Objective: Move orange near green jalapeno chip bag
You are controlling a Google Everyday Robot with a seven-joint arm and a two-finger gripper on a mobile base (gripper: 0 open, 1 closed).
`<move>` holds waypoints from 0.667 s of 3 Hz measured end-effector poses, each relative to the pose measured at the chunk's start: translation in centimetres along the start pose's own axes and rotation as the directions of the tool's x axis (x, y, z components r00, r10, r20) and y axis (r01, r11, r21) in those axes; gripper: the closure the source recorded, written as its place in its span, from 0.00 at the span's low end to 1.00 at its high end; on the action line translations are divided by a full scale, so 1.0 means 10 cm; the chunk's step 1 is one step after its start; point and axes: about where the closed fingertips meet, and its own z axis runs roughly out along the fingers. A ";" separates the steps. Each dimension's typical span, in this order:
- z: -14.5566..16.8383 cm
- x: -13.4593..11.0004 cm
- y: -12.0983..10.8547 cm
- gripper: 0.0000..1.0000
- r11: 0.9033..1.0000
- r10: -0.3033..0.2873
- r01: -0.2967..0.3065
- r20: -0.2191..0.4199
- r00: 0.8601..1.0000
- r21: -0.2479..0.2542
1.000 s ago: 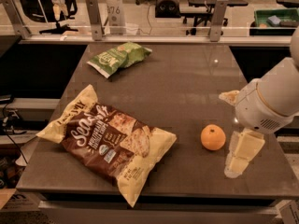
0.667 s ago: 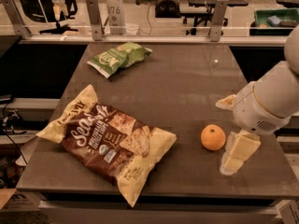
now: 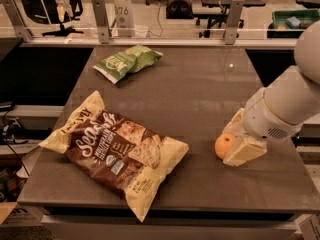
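The orange [image 3: 223, 145] rests on the dark table [image 3: 200, 89] at the right, near the front. My gripper [image 3: 233, 144] has come in from the right, open, with one pale finger [image 3: 244, 152] in front of the orange and the other behind it. The orange's right side is hidden by the gripper. The green jalapeno chip bag [image 3: 128, 61] lies flat at the far left of the table, well apart from the orange.
A large brown-and-yellow chip bag [image 3: 116, 151] lies at the front left, overhanging the front edge. My white arm [image 3: 285, 104] reaches in over the right edge. A rail with metal posts [image 3: 100, 19] runs behind the table.
My gripper has moved left and lower, from beside the orange to around it, and its fingers stand closer together. The orange and both bags have not moved.
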 end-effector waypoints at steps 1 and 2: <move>0.02 -0.07 -0.05 0.82 1.000 0.008 -0.008 0.012 1.000 -0.018; 0.02 -0.11 -0.15 1.00 1.000 0.019 -0.019 -0.001 1.000 -0.021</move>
